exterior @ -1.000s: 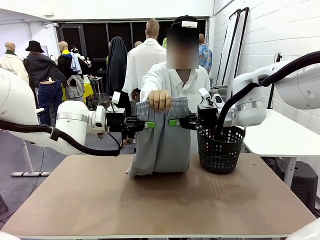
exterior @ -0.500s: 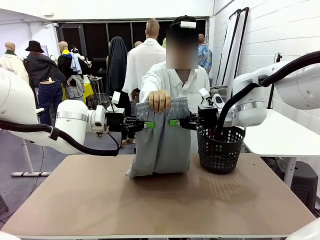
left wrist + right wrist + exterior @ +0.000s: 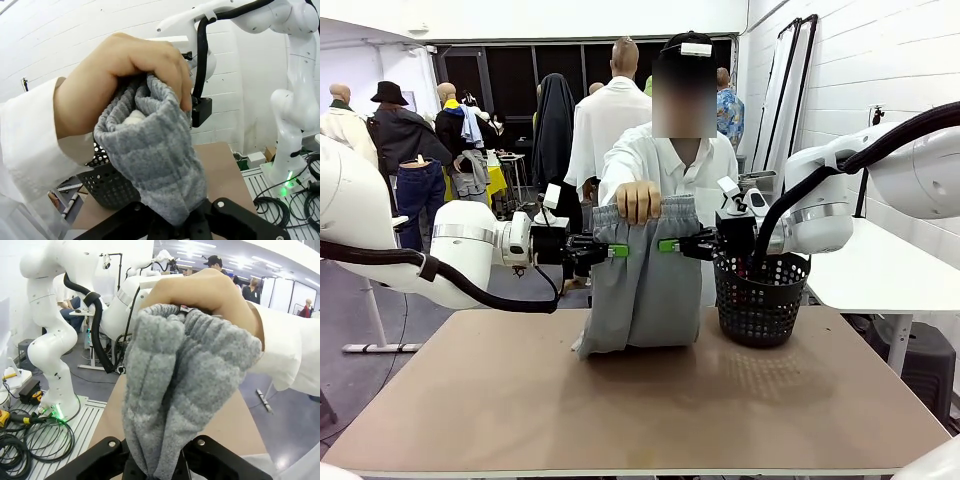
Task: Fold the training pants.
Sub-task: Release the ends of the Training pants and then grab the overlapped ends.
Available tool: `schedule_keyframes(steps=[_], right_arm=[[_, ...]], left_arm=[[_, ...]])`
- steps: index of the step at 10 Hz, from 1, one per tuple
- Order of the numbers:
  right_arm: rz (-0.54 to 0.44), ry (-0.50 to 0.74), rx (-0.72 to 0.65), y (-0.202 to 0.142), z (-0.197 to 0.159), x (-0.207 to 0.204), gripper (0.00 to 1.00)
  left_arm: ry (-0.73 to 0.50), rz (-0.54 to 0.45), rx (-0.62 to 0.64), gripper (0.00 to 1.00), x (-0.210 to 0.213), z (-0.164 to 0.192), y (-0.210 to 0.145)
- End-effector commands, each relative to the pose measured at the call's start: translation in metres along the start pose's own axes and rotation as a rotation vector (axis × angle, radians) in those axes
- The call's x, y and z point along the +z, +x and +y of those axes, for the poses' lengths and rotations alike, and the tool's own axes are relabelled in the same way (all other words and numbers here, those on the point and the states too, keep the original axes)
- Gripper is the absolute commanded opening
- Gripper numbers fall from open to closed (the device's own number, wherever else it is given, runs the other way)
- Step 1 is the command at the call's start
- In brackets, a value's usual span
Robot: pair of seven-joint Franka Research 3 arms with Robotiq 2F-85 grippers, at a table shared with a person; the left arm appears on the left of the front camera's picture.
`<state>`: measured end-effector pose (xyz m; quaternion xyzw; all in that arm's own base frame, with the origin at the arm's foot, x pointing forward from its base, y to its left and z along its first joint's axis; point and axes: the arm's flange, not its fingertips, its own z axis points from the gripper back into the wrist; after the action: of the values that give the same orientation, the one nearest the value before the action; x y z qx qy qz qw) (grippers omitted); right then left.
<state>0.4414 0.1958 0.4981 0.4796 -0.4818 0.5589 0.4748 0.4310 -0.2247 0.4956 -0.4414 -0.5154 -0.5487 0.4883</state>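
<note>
The training pants [image 3: 645, 290] are soft, matt grey jersey cloth, and the gathered waistband [image 3: 150, 150] looks ribbed and slightly fuzzy. The desk [image 3: 640, 400] is smooth, matt brown board. The basket [image 3: 760, 300] is matt black perforated mesh. The left end effector [image 3: 617, 250] and right end effector [image 3: 668, 245] are matt black with green pads. The arm shells [image 3: 470, 245] are glossy white. The person's sleeve [image 3: 30, 145] is smooth white cloth.

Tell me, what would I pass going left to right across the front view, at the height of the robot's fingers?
left arm → left fingers → pants → right fingers → basket
</note>
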Motion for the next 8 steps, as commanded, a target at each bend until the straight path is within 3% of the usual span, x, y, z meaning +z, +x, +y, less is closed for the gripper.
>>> schedule_keyframes(steps=[1, 8], right_arm=[[-0.001, 0.0, 0.006, 0.0014, 0.0007, -0.0001, 0.0], [-0.001, 0.0, 0.006, 0.0014, 0.0007, -0.0001, 0.0]], left_arm=[[0.006, -0.017, 0.009, 0.0, -0.0004, -0.001, 0.0014], [0.006, -0.017, 0.009, 0.0, -0.0004, -0.001, 0.0014]])
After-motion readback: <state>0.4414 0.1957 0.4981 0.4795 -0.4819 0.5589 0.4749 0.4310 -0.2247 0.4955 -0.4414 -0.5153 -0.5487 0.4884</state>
